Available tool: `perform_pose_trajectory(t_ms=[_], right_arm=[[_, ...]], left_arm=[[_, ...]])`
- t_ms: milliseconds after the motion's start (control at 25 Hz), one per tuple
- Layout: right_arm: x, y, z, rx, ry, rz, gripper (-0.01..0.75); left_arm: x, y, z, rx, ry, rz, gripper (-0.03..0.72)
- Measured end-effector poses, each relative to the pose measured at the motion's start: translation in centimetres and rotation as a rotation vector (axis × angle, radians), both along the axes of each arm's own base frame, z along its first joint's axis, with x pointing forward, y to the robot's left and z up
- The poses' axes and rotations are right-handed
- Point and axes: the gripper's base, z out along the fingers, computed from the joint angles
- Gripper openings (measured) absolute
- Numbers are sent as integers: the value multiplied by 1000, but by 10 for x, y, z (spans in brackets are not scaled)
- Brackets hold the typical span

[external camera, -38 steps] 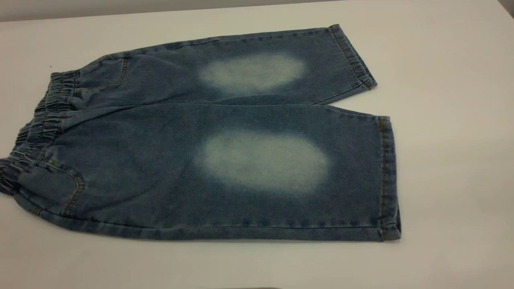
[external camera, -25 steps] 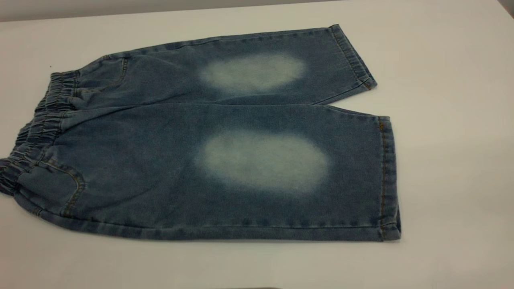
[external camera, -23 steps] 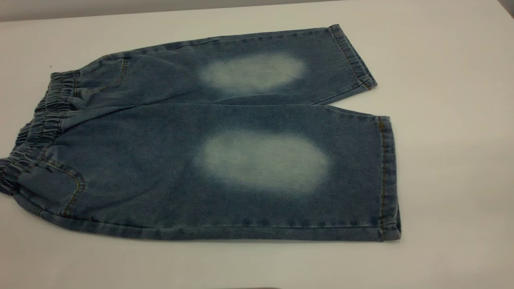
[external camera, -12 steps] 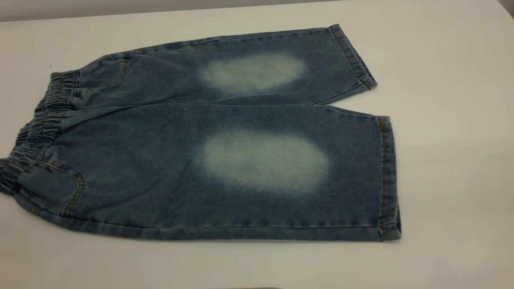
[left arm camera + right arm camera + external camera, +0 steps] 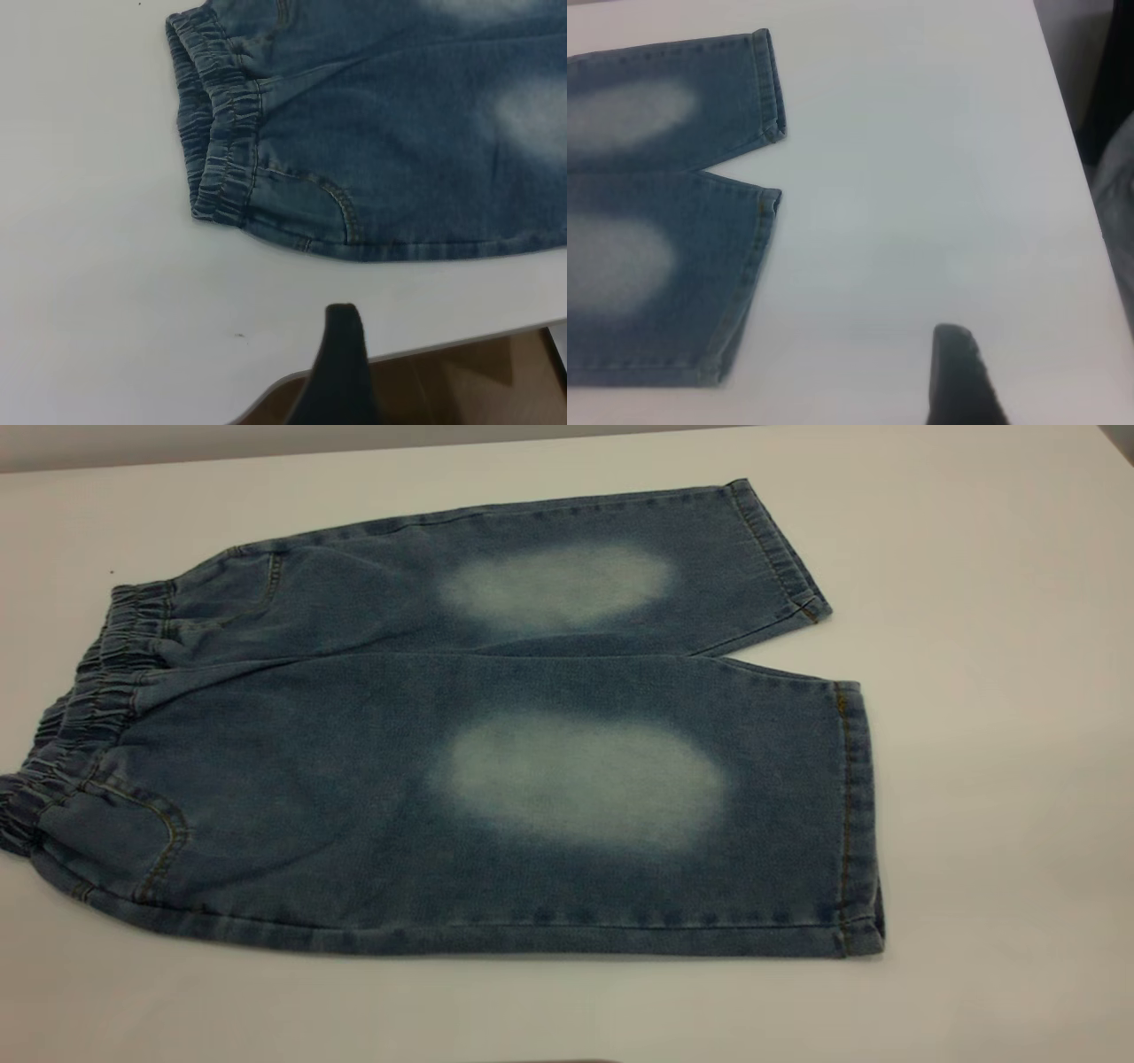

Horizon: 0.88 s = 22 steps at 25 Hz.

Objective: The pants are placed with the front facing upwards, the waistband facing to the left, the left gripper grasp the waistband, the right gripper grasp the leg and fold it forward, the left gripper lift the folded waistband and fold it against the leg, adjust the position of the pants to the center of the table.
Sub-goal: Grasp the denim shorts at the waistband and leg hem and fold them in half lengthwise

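Note:
The blue denim pants point(image 5: 425, 779) lie flat on the white table point(image 5: 992, 691), with a pale faded patch on each leg. The ruched waistband point(image 5: 89, 700) is at the left. The far leg point(image 5: 709, 558) and near leg point(image 5: 780, 806) point right. No gripper shows in the exterior view. In the left wrist view the left gripper point(image 5: 345, 363) hangs over the table's near edge, apart from the waistband point(image 5: 221, 133). The right gripper point(image 5: 957, 372) hovers over bare table, off from the leg hems point(image 5: 740, 283).
The table's front edge point(image 5: 443, 341) runs close by the left gripper, with brown floor point(image 5: 461, 390) below it. The table's side edge point(image 5: 1063, 115) shows in the right wrist view, with dark and grey shapes point(image 5: 1116, 204) beyond it. Bare tabletop surrounds the pants.

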Motion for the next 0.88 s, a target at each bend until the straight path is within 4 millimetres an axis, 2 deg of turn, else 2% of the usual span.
perform_pose_trajectory(t_ms=[360, 520, 680, 880], right_arm=[[0, 0, 0, -4, 1, 4, 347], [9, 6, 5, 5, 62, 52, 365], [37, 16, 8, 21, 165, 121, 416], [85, 28, 7, 69, 236, 175, 456]], left_arm=[[0, 0, 0, 1, 0, -1, 570], [2, 0, 4, -17, 4, 12, 570], [29, 2, 16, -124, 84, 111, 570], [86, 10, 25, -93, 228, 215, 570]])
